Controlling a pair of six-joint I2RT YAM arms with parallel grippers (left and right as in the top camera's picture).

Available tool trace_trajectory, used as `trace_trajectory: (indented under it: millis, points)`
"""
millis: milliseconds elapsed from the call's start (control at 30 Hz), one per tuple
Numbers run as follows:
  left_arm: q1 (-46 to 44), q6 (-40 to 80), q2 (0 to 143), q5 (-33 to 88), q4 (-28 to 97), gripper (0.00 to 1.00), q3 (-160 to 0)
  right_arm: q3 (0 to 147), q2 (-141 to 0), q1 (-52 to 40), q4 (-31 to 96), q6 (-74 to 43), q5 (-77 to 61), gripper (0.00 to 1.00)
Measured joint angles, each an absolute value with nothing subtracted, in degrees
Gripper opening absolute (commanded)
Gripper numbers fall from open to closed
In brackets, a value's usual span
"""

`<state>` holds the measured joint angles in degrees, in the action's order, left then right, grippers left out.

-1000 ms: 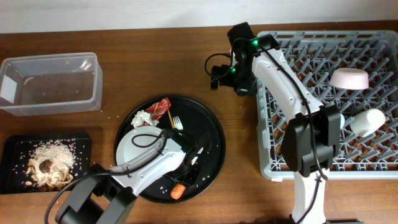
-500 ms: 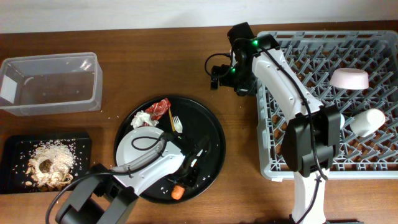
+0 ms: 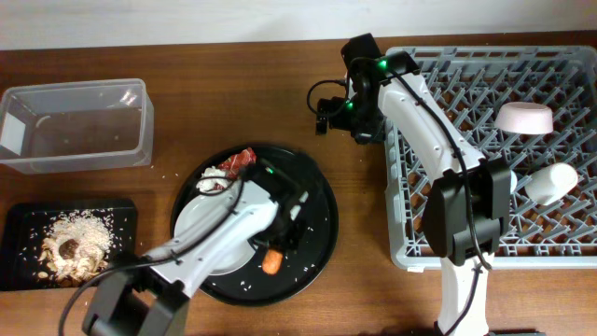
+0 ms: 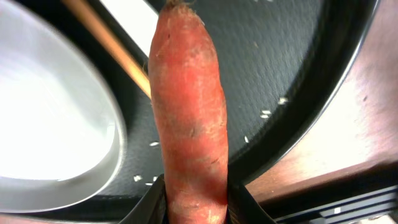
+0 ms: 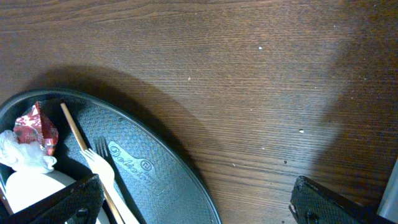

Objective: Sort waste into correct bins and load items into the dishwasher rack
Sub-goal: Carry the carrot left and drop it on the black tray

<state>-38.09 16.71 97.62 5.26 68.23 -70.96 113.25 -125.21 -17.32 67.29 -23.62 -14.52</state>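
My left gripper (image 3: 272, 250) is shut on the orange carrot (image 3: 271, 262) and holds it above the round black tray; in the left wrist view the carrot (image 4: 188, 112) fills the middle between the jaws. The white plate (image 3: 201, 224) lies on that tray with the red wrapper (image 3: 236, 161) and white paper (image 3: 211, 176) beside it. The white fork (image 5: 102, 174) and wooden stick (image 5: 78, 134) show in the right wrist view. My right gripper (image 3: 322, 107) is open and empty over the bare table, left of the grey rack (image 3: 560, 252).
The clear tub (image 3: 75, 126) stands at the far left. The shallow black tray (image 3: 19, 224) at the front left holds beige crumbs (image 3: 79, 238) and a dark lump (image 3: 68, 247). A white bowl (image 3: 524, 118) and white cup (image 3: 552, 183) sit in the rack.
My left gripper has lifted the carrot off the round tray's front and swung up and toward the tray's middle. The right arm has not moved.
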Motion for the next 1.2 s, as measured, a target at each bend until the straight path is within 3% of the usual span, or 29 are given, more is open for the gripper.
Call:
trace_trajectory:
  millis: [167, 267, 533, 600, 667, 1033, 1200]
  points:
    - [-19.09, 16.69, 96.99, 3.36, 68.53, 0.21, -73.80, 113.25, -125.21, -17.32, 67.20, -23.59, -14.52, 0.99]
    - [2.44, 16.71, 96.97, 2.26, 66.17, 0.21, -73.87, 113.25, -125.21, -17.32, 67.22, -23.59, -14.52, 0.99]
    - [32.27, 19.86, 96.92, 2.35, 59.61, 0.22, -73.84, 113.25, -125.21, -17.32, 67.22, -23.59, -14.52, 0.99]
    - [35.18, 20.64, 96.90, 2.44, 58.28, 0.22, -73.84, 113.25, -125.21, -17.32, 67.22, -23.62, -14.55, 0.99]
    - [39.05, 21.98, 96.90, 2.44, 57.76, 0.35, -73.84, 113.25, -125.21, -17.32, 67.22, -23.59, -14.52, 0.99]
    - [41.17, 23.44, 101.58, 2.57, 56.12, 0.34, -73.82, 113.25, -125.21, -17.32, 67.22, -23.59, -14.55, 0.99]
    - [41.17, 22.17, 101.51, 9.98, 56.51, 0.34, -73.82, 113.25, -125.21, -17.32, 67.22, -23.59, -14.55, 0.99]
